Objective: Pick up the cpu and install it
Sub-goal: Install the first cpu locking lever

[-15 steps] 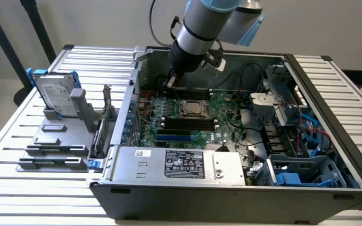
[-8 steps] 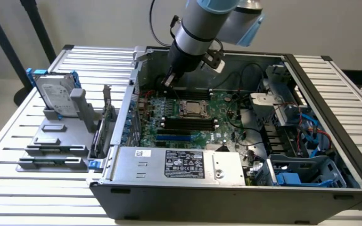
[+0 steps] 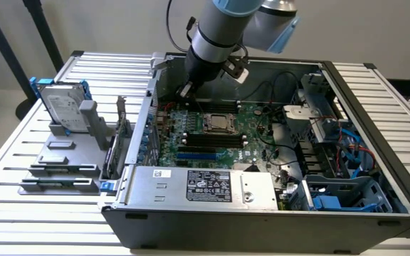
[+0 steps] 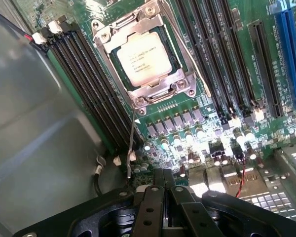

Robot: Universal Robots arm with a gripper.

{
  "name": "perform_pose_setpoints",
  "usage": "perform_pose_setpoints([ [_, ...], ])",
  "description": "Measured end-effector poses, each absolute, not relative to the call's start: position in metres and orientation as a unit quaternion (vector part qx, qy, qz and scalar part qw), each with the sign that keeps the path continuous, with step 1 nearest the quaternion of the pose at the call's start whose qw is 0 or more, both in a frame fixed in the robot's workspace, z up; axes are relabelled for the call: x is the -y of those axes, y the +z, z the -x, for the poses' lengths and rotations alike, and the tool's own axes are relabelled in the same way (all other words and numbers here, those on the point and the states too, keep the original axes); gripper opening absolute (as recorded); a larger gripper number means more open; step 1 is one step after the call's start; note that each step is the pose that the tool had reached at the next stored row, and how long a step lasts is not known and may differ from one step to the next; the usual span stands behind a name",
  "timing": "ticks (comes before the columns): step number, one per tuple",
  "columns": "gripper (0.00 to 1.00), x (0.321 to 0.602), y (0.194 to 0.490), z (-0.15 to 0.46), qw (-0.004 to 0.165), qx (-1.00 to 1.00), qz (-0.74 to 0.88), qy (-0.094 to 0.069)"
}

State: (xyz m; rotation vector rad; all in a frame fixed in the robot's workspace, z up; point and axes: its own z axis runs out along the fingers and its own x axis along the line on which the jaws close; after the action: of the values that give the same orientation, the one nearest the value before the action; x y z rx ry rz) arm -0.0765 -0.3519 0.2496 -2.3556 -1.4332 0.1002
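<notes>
A slatted metal table [image 3: 20,160] is carrying an open desktop computer case [image 3: 262,229], which is lying on its side with its inside facing up. The robot arm [image 3: 219,32] is reaching down from above into the far part of the case, over the green motherboard [image 3: 251,114]. Near the front wall of the case a grey power supply [image 3: 155,186] is sitting with its label upward, and outside the case, toward the exterior view's left, a hard drive [image 3: 61,106] in a blue frame is standing upright in a grey fixture. The gripper [image 4: 163,175] is hovering above the board's edge, apart from the socket, with its two black fingers [image 4: 153,202] pressed together and nothing pinched between them (no part of them is touching the board, as far as the wrist view shows). The cpu [image 4: 144,58] is lying flat in its socket on the motherboard, silver top up, ringed by the metal retention frame [image 4: 185,79] and flanked on both sides by rows of black memory slots [image 4: 96,94]. A thin metal lever [image 4: 132,143] is running from the socket's corner out toward the gripper.
</notes>
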Motion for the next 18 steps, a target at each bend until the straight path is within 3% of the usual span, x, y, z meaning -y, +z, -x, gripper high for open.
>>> perform_pose_setpoints([
  [18, 0.11, 0.3510, 0.2420, 0.0851, 0.199, 0.450, 0.870, 0.018],
])
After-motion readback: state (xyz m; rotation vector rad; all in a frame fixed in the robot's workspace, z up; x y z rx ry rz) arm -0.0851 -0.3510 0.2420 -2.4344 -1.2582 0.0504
